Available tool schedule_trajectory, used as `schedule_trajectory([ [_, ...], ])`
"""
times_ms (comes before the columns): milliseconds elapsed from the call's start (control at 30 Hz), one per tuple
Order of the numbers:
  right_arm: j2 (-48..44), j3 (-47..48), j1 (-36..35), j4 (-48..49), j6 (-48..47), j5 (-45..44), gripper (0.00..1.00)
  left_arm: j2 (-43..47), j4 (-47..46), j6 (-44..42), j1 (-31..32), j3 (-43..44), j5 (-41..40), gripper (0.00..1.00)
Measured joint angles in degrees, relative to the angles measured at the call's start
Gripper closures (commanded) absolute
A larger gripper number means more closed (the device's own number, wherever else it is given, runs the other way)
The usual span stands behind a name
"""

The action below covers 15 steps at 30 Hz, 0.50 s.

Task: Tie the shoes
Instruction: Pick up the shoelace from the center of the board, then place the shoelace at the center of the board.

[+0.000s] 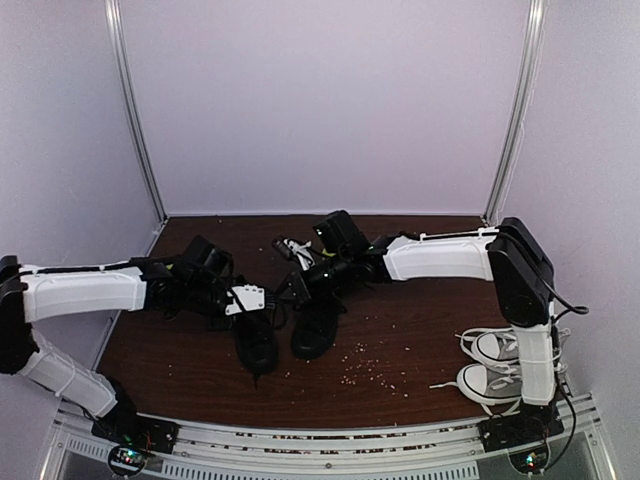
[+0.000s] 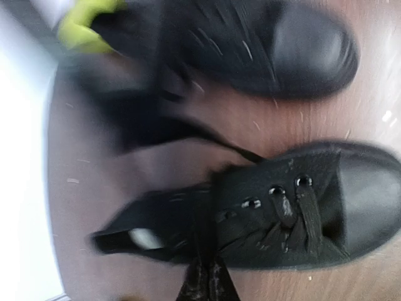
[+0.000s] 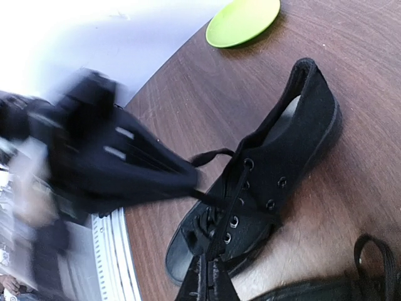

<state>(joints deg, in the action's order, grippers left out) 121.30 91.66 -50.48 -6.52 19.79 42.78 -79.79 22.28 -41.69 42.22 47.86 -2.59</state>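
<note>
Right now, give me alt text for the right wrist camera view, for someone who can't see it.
The right gripper's fingers pinch a black lace that runs up to a black sneaker lying on a dark wooden table. A blurred black arm fills the left; a green plate sits at the top edge.

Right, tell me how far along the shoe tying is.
Done: nothing, the black shoes show no knot or bow. In hand: the right gripper is shut on a lace, and the left gripper looks pinched on another. Left: crossing, knotting and bowing both shoes' laces.
</note>
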Motion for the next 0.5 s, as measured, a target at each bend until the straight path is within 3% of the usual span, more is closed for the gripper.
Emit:
schedule_trajectory([
  [233,-7.87,-5.77,-0.57,-0.61,0.09,-0.55,1.00,24.83,-1.49,4.26,-0.17,-8.07,6.12,1.00],
  [500,-16.65,-11.37,-3.87,-3.56,0.02,-0.39,1.00,34.16,-6.08,19.10,-1.36,-14.80,11.43,1.00],
])
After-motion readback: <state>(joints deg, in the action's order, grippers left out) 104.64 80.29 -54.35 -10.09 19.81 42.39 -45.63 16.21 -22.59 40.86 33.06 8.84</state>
